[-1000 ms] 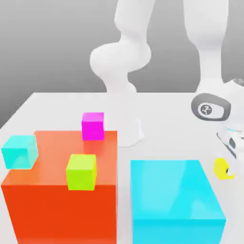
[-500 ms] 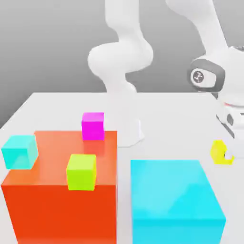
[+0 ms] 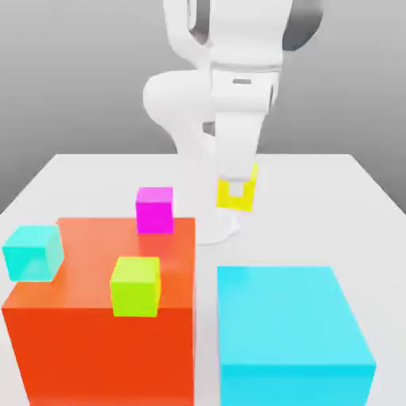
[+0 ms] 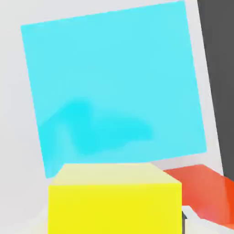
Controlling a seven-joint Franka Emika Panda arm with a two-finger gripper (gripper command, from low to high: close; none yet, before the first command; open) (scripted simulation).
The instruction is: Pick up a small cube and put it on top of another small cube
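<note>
The small cube (image 3: pixel 235 203), glossy bright yellow, hangs in the air near the middle of the exterior view, in front of the robot's white base. My gripper (image 3: pixel 236 189) points down and is shut on it, with a white finger covering the cube's front face. The hand view has the same yellow cube (image 4: pixel 114 208) close up, below the big cyan block (image 4: pixel 114 87) in the picture. A small magenta cube (image 3: pixel 155 209) sits at the far edge of the big red block (image 3: pixel 95 349), on the exterior view's left of the held cube.
A lime yellow-green cube (image 3: pixel 135 285) rests on the red block's top. A small cyan cube (image 3: pixel 33 252) is at that block's left edge. The large cyan block (image 3: pixel 293 333) stands at the front right. The white table (image 3: pixel 333 206) reaches back to the robot's base.
My arm has swung from the exterior view's right to its middle. The yellow cube has travelled with it, up and to the left, away from the table's right side.
</note>
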